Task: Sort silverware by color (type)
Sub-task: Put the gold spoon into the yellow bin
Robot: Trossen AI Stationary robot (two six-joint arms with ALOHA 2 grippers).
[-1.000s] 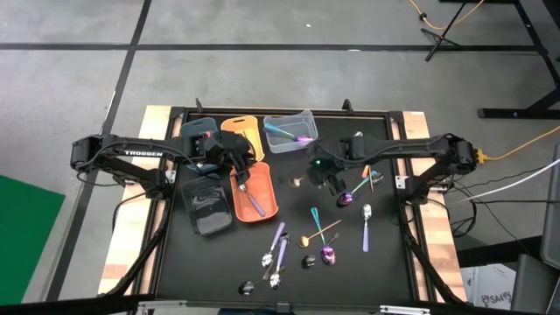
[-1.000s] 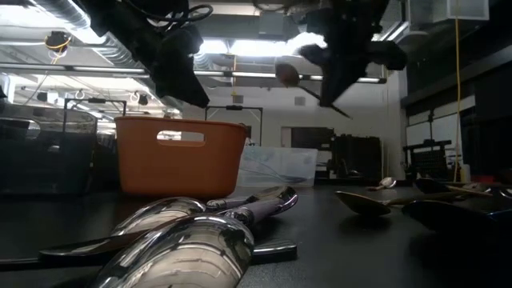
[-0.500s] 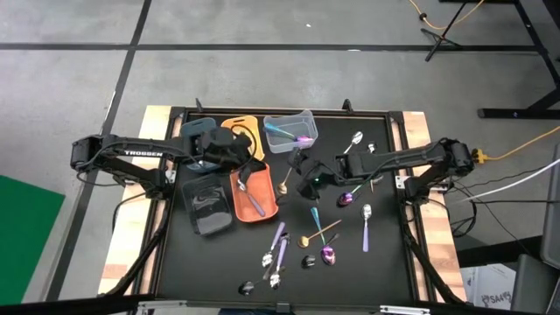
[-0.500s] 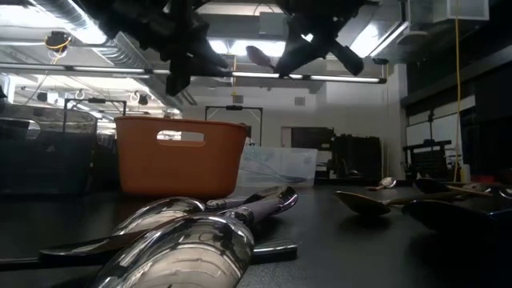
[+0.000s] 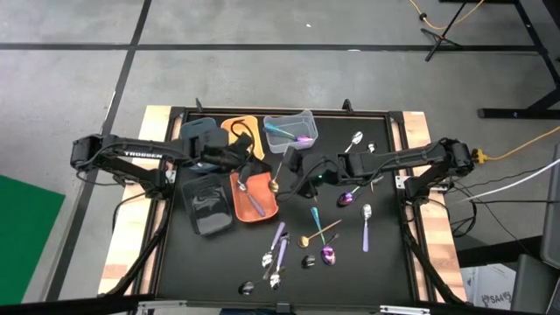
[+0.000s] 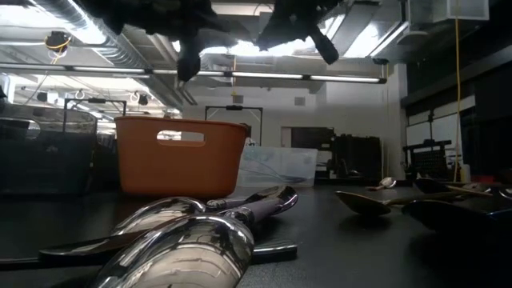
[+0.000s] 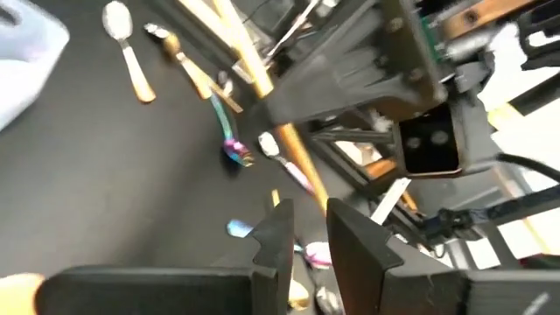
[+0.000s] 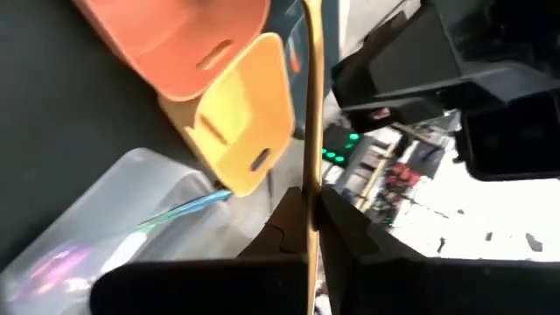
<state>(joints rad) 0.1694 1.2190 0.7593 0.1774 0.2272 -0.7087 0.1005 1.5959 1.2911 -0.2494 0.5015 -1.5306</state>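
Observation:
My right gripper [image 5: 296, 169] is shut on a gold spoon [image 5: 275, 184], above the right rim of the orange bin [image 5: 262, 208]. The spoon's handle [image 8: 310, 105] runs forward from the fingers. My left gripper [image 5: 251, 160] hovers over the orange bin, just left of the spoon. Its fingers [image 7: 278, 241] stand a narrow gap apart, and the gold handle [image 7: 289, 149] ends in front of that gap; I cannot tell whether they touch it. Several spoons and forks [image 5: 280, 247] lie on the black mat. Both grippers are high in the low view, the left [image 6: 188, 56] and the right [image 6: 300, 24]. My right gripper pinches the gold spoon's handle [image 8: 309, 206] between its two fingers, at one end. The handle lies along the fingers and sticks out ahead of them. The spoon is lifted clear of the mat, its bowl [image 5: 274, 185] toward the orange bin.
A blue-grey bin [image 5: 197, 131], a yellow bin [image 5: 243, 129] and a clear bin [image 5: 289, 122] holding teal and purple pieces stand at the back. A black bin [image 5: 206, 210] lies left of the orange one, which holds a purple spoon [image 5: 255, 204]. Loose silverware [image 5: 366, 220] lies at right and near.
My right gripper has carried the gold spoon up and toward the table's left, from over the mat's middle to the orange bin's right rim, close to my left gripper. My left gripper has risen over the orange bin.

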